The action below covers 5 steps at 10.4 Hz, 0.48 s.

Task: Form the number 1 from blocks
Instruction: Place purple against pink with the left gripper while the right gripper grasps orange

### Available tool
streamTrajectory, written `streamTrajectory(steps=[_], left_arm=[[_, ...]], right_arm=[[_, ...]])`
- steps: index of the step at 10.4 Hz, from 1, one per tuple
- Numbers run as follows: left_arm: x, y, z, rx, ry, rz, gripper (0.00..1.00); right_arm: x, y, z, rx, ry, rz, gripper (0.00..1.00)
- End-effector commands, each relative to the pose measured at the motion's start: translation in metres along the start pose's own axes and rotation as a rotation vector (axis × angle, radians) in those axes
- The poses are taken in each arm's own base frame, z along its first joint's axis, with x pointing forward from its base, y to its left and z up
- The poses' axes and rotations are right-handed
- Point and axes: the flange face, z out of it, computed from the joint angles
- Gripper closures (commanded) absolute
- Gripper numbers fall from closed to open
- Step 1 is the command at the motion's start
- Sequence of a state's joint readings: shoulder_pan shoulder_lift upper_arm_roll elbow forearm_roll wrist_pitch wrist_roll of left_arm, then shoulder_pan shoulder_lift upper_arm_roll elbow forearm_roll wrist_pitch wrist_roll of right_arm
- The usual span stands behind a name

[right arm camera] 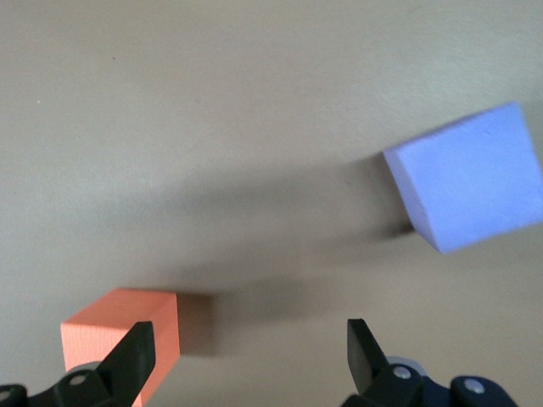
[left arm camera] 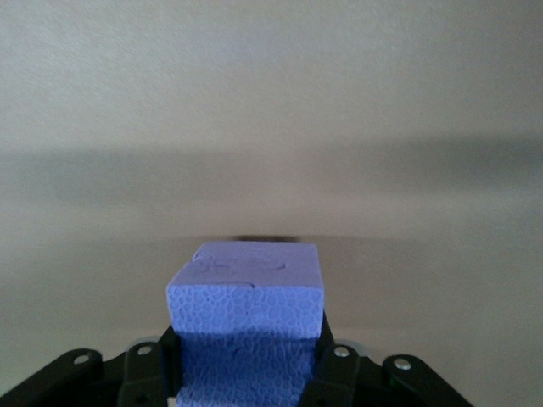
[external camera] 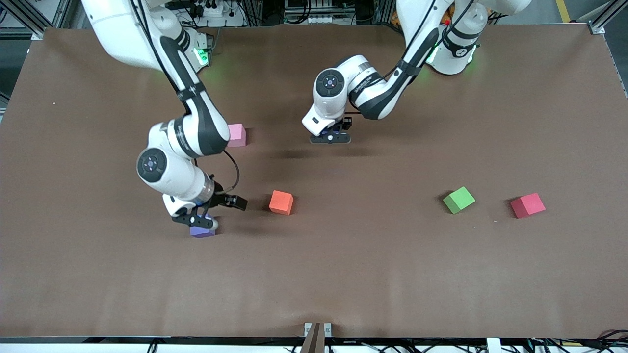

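Note:
My left gripper [left arm camera: 248, 343] is shut on a light blue block [left arm camera: 246, 297] and hangs over the middle of the table [external camera: 330, 139]; the hand hides the block in the front view. My right gripper [external camera: 208, 218] [right arm camera: 250, 339] is open and holds nothing. It is well above the table, with the purple block [external camera: 202, 231] [right arm camera: 462, 178] beside it. The orange block [external camera: 281, 202] [right arm camera: 123, 335] lies a little toward the left arm's end, close to one fingertip in the right wrist view. A pink block [external camera: 236, 135] sits partly hidden by the right arm. The green block [external camera: 458, 199] lies toward the left arm's end.
A red cube [external camera: 527, 205] lies beside the green block, closer to the left arm's end. The brown table [external camera: 343, 274] is bare in its part nearest the front camera.

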<state>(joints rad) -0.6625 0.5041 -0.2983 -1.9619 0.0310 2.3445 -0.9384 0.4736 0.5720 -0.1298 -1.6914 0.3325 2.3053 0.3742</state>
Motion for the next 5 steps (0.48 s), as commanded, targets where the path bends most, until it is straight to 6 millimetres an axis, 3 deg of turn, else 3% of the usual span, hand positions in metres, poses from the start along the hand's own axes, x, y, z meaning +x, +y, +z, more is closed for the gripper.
streamTrajectory(steps=[1, 5], left_arm=[[-0.001, 0.007, 0.002, -0.019, -0.003, -0.018, 1.00], [-0.010, 0.013, 0.011, -0.011, -0.012, -0.016, 1.00]], right_arm=[[0.002, -0.035, 0.016, -0.005, 0.011, 0.004, 0.00], [-0.024, -0.081, 0.037, 0.046, 0.004, 0.016, 0.00]])
